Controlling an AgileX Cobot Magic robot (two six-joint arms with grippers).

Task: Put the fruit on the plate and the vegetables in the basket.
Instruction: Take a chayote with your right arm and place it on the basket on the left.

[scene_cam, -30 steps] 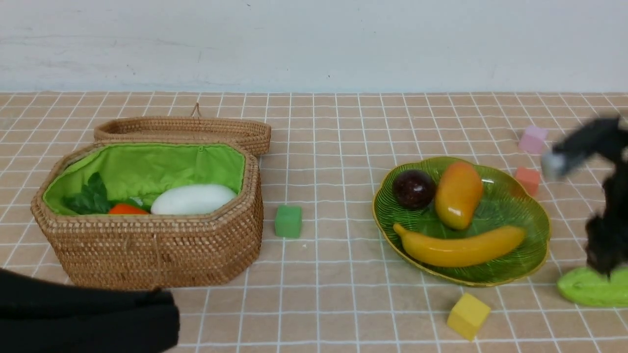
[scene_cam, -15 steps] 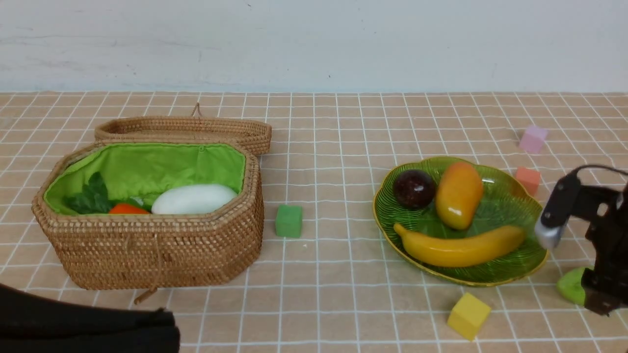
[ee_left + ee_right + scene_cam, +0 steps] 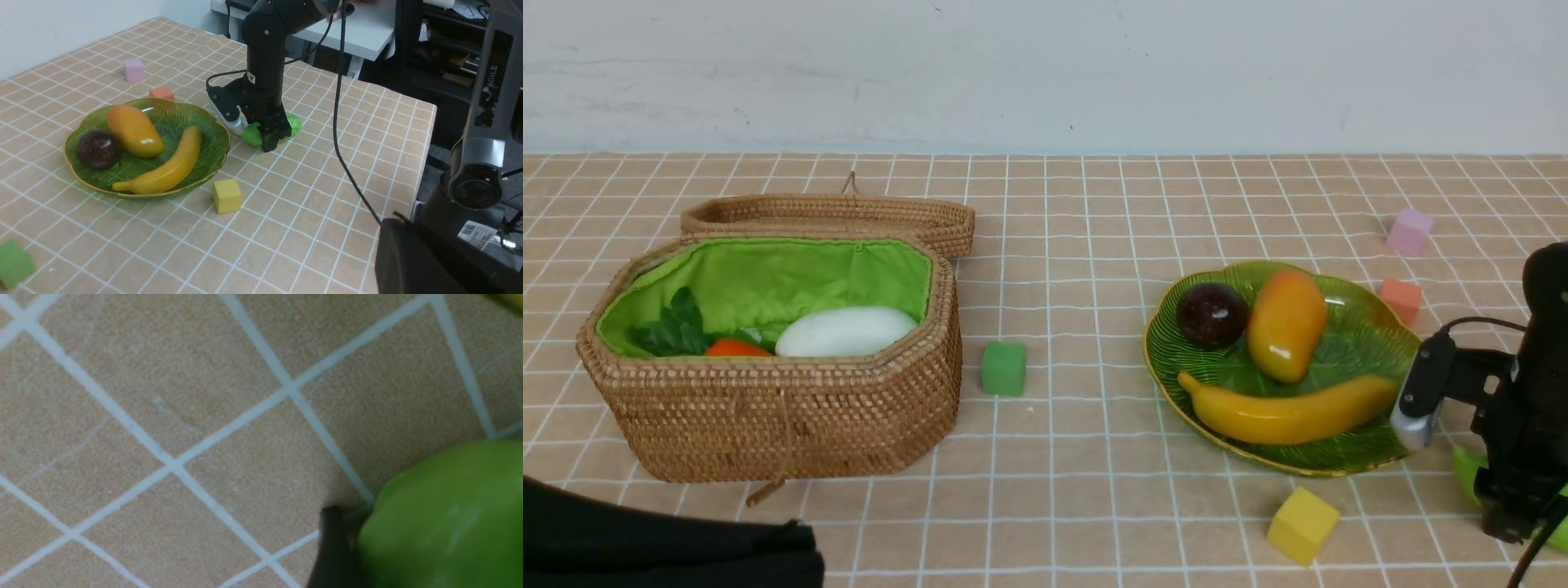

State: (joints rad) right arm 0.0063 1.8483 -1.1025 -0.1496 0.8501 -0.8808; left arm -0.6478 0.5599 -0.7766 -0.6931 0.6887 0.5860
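Five of six sorted: fruit [image 3: 1286, 327] on plate [image 3: 1360, 359], radish [image 3: 845, 331] and carrot [image 3: 735, 349] in basket [image 3: 784, 425]. Your right end effector [image 3: 271, 141] seemingly straddles the cucumber [image 3: 293, 122], grip unclear; left end effector [image 3: 796, 543] closed.

**Basket left, plate right, cucumber off to the side**

On the table [image 3: 1094, 490] the basket [image 3: 768, 416] stands at the left, with its lid [image 3: 829, 214] lying open behind it. Inside, the radish [image 3: 845, 331] lies toward the right, the carrot [image 3: 735, 349] just left of it, and the leaves [image 3: 674, 331] further left.

The plate [image 3: 1352, 355] sits at the right. On it the mangosteen [image 3: 1211, 314] is at the rear left, the mango [image 3: 1286, 324] just right of it, and the banana [image 3: 1290, 412] lies across the front.

The centre cube [image 3: 1003, 368] rests between basket and plate. The front cube [image 3: 1302, 525] lies before the plate. The rim cube [image 3: 1401, 299] sits just behind the plate's right edge, with the far cube [image 3: 1410, 231] behind that.

The cucumber [image 3: 292, 122] lies on the table right of the plate, beneath the right gripper [image 3: 273, 141].
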